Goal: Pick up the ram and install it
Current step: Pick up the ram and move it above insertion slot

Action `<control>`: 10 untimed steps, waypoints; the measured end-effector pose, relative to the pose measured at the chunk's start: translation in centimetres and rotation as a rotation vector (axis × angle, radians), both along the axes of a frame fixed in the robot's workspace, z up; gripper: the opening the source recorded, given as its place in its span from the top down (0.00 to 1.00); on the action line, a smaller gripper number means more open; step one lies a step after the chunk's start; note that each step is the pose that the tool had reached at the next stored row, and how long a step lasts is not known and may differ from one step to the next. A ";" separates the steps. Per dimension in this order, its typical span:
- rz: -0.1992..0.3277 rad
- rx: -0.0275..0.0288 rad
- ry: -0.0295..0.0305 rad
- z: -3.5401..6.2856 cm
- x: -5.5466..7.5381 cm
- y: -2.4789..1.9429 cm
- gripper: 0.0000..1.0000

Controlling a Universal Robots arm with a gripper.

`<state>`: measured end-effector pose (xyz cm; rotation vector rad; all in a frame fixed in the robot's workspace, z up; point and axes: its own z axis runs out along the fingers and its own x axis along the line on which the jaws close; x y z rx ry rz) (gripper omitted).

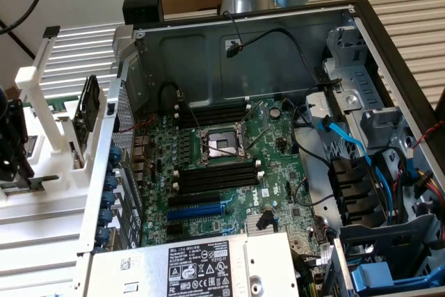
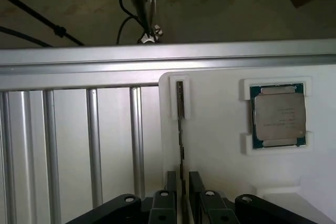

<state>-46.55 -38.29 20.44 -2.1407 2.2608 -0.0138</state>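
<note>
Nothing is installed yet: you're holding the gripper (image 2: pixel 181 195) astride the ram (image 2: pixel 180 129), jaws spread and not pinching it, and the ram is standing on edge in its white holder (image 2: pixel 220 150) near the CPU (image 2: pixel 278 113) while the motherboard slots (image 1: pixel 211 177) are sitting empty.

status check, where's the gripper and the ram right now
Gripper open, fingers either side of the ram. Ram on edge in the white holder, not gripped. Processor chip in its own pocket, apart.
</note>
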 end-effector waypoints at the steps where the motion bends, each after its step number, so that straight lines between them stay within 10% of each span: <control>1: 0.000 0.0000 -0.0036 -0.05 0.0 0.00 0.76; 10: 0.000 0.0000 -0.0119 -0.27 0.2 0.01 0.76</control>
